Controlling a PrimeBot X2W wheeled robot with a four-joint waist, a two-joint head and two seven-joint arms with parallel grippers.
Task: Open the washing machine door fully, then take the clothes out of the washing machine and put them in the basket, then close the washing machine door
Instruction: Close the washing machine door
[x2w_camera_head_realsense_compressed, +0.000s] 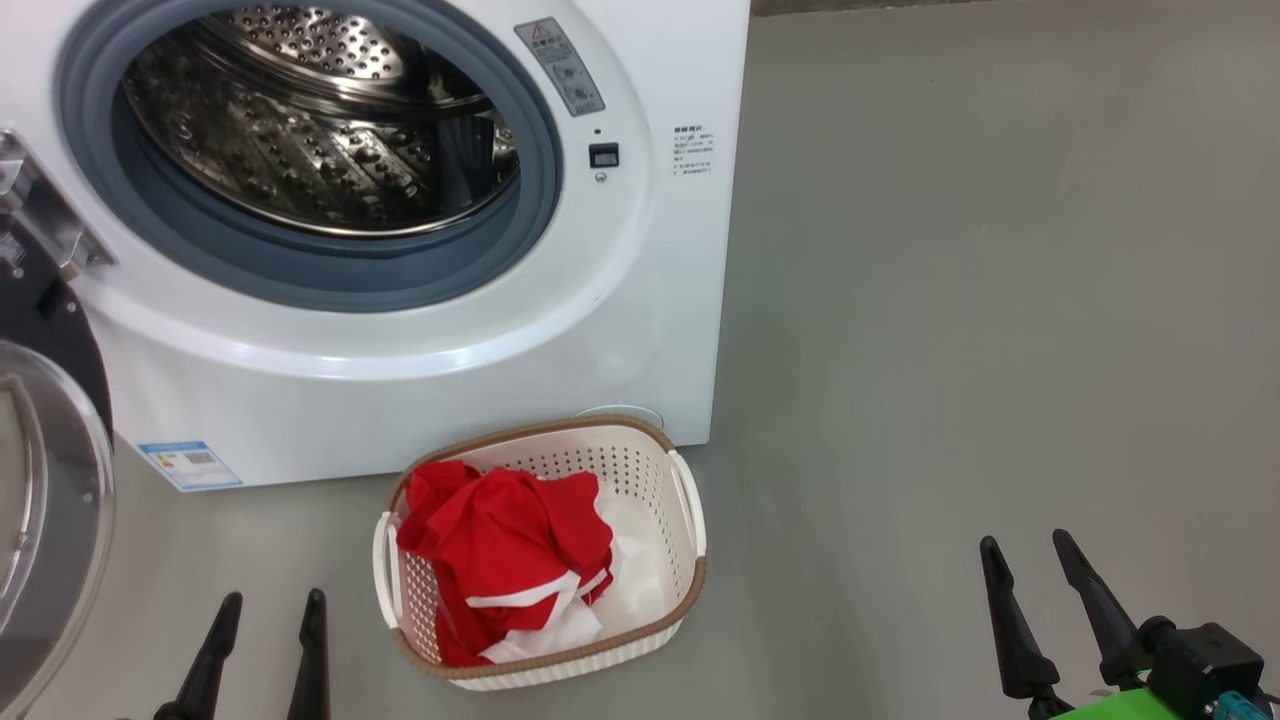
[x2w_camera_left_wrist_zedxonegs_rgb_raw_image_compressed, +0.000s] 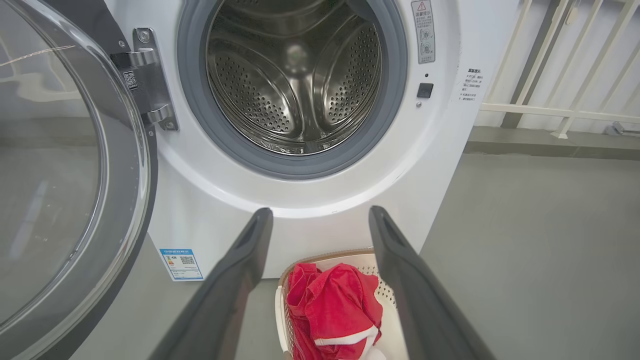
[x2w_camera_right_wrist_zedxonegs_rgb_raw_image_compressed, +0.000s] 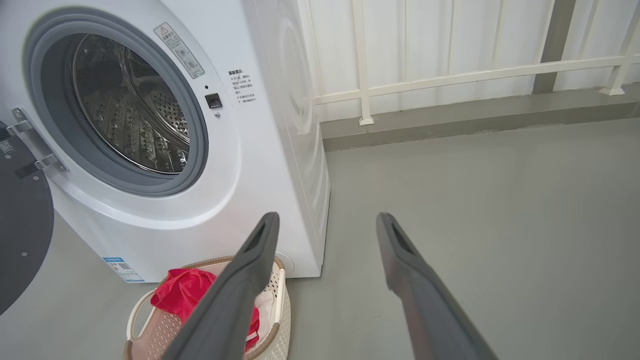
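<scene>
The white washing machine (x2w_camera_head_realsense_compressed: 640, 300) stands with its steel drum (x2w_camera_head_realsense_compressed: 330, 130) bare inside. Its door (x2w_camera_head_realsense_compressed: 45, 500) hangs swung wide open at the left, glass bowl facing me, and also shows in the left wrist view (x2w_camera_left_wrist_zedxonegs_rgb_raw_image_compressed: 65, 165). The red and white clothes (x2w_camera_head_realsense_compressed: 500, 560) lie bunched in the cream basket (x2w_camera_head_realsense_compressed: 690, 510) on the floor before the machine. My left gripper (x2w_camera_head_realsense_compressed: 272, 606) is open and holds nothing, just left of the basket. My right gripper (x2w_camera_head_realsense_compressed: 1030, 555) is open too, well to the basket's right. The left wrist view looks over the clothes (x2w_camera_left_wrist_zedxonegs_rgb_raw_image_compressed: 335, 310) toward the drum (x2w_camera_left_wrist_zedxonegs_rgb_raw_image_compressed: 295, 80).
Grey floor (x2w_camera_head_realsense_compressed: 950, 300) stretches to the right of the machine. A white railing (x2w_camera_right_wrist_zedxonegs_rgb_raw_image_compressed: 450, 75) with a low kerb runs behind the machine on the right. The open door takes up the room at the left.
</scene>
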